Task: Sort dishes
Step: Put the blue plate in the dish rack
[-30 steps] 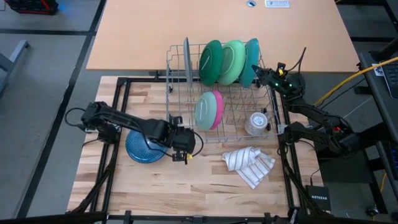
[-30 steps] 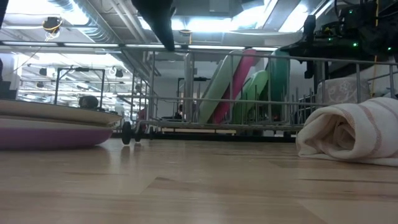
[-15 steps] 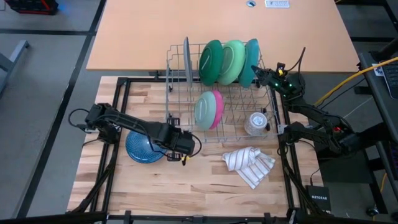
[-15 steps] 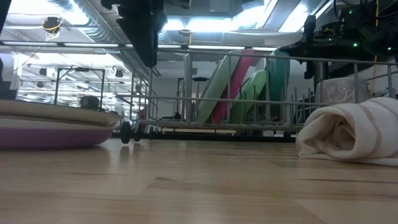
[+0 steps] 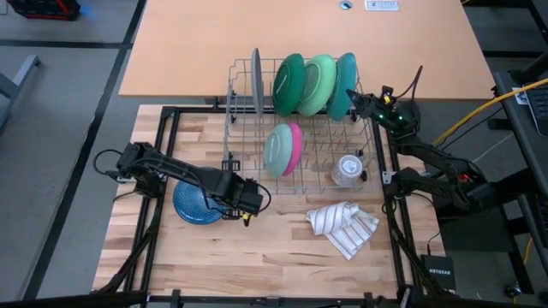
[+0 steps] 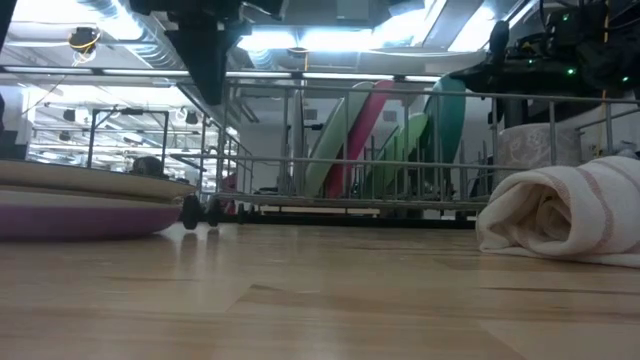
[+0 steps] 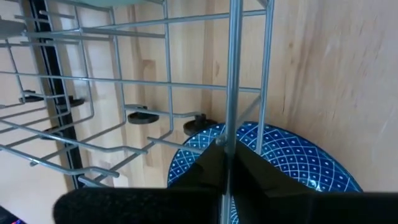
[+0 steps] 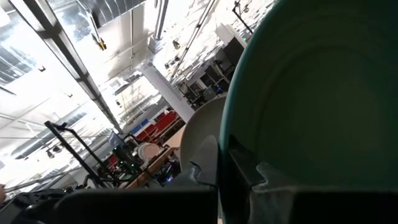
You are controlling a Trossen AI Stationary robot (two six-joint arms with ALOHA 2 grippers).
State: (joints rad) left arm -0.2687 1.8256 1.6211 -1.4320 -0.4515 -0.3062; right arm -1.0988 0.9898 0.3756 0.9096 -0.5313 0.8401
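Left wrist view shows left claw (image 7: 227, 163) closed on a wire of the dish rack (image 7: 155, 81) over the blue plate (image 7: 286, 155) on the table (image 5: 282, 257), while high view hides this; right claw (image 8: 224, 162) grips teal plate (image 8: 311, 93), fingertips in view on either side of the rim.

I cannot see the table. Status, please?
Left gripper shut on rack wire. Right gripper shut on teal plate rim. Blue plate on table beside rack.
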